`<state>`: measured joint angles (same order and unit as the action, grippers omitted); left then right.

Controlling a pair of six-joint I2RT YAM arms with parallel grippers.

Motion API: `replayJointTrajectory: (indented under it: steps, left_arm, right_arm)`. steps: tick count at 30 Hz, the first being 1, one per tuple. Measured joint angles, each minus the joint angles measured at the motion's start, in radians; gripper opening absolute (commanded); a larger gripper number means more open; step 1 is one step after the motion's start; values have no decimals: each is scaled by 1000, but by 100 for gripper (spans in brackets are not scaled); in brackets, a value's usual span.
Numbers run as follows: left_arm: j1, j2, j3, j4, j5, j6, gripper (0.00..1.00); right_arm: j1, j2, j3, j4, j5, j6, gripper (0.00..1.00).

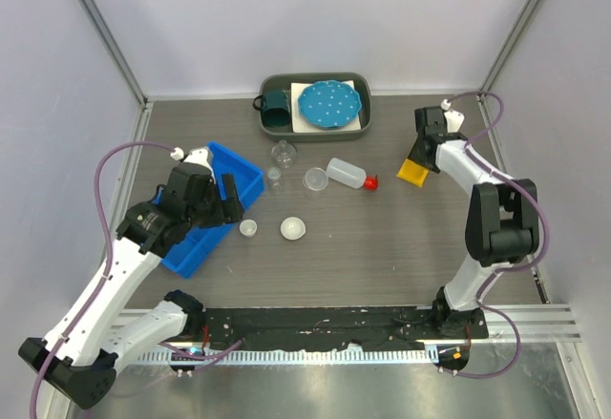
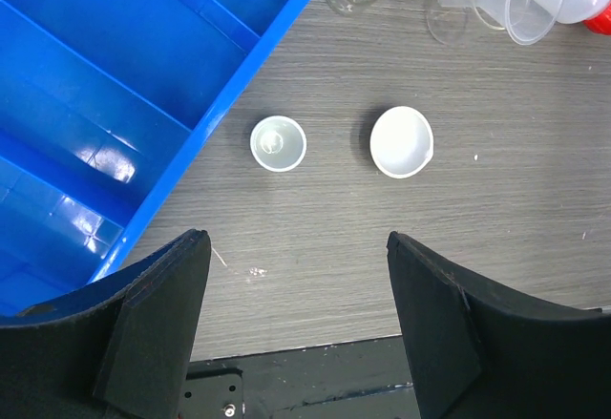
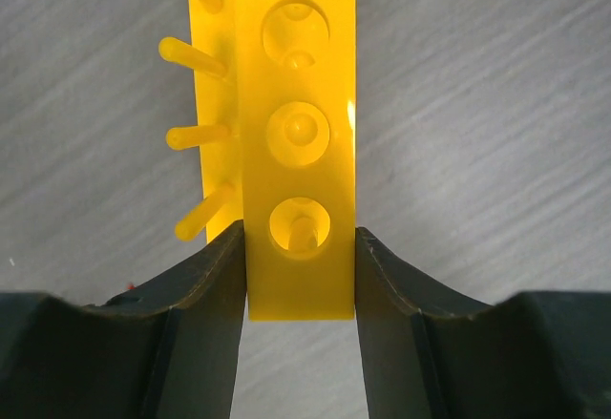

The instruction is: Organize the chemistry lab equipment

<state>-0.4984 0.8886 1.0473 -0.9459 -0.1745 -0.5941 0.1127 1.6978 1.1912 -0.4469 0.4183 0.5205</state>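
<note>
Tray (image 1: 316,136) holding mug (image 1: 277,109), plate (image 1: 329,102), bin (image 1: 246,178) beside dishes (image 1: 248,227)

The top view looks steeply down from behind on the whole surface (image 1: 382,247). The left wrist view hangs close above two dishes (image 2: 278,142), which lie centre-left in the top view. The right wrist view sits closest, filled by the rack (image 3: 299,133).

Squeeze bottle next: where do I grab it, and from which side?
Grip the white squeeze bottle across mid-body, straight down from above, squeezing its near and far flanks. It lies on its side with the red nozzle pointing right, and that end looks too narrow to hold.
</note>
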Motion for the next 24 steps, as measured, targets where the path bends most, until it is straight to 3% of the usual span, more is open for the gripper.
replayJointTrajectory:
  steps: [6, 11, 16, 24]
  left_arm:
    - [0, 26, 0, 5, -1, 1, 79]
    - [0, 46, 0, 15, 0, 3, 79]
    - [0, 75, 0, 32, 1, 9, 79]
    - [0, 97, 0, 46, 3, 27, 79]
  right_arm:
    - [-40, 176, 218, -26, -10, -18, 34]
    - [-41, 267, 342, -57, 6, -41, 45]
    - [-41, 285, 371, -82, 11, -52, 68]
    - [-41, 293, 371, -137, 6, -66, 77]
